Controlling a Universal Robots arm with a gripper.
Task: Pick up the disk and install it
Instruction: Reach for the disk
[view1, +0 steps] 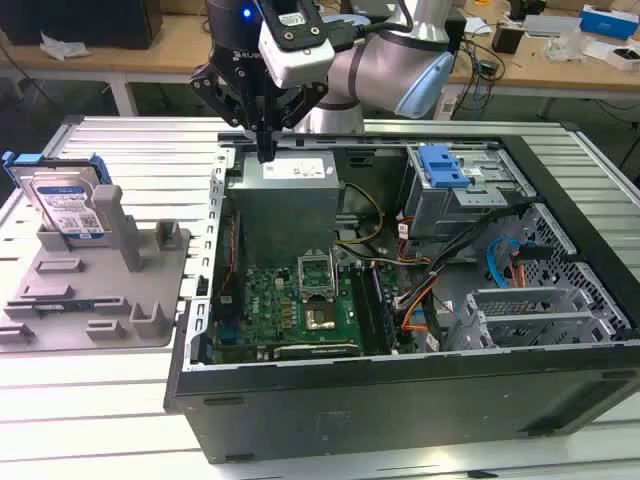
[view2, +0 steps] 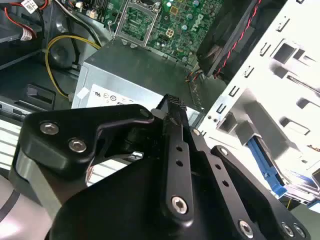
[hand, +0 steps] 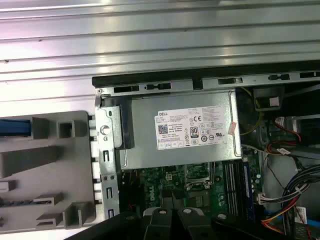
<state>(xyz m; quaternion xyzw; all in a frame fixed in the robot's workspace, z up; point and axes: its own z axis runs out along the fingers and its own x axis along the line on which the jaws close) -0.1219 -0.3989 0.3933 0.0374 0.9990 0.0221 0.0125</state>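
Fingers (view1: 265, 150) — seemingly closed — over power-supply box (view1: 290, 205), disk (view1: 70, 205) well apart

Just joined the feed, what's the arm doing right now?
The arm's gripper hangs shut and empty just above the grey power-supply box, inside the open computer case. The disk has not been picked up. It stands upright in the grey fixture at the exterior view's left, outside the case, so the install has not started.
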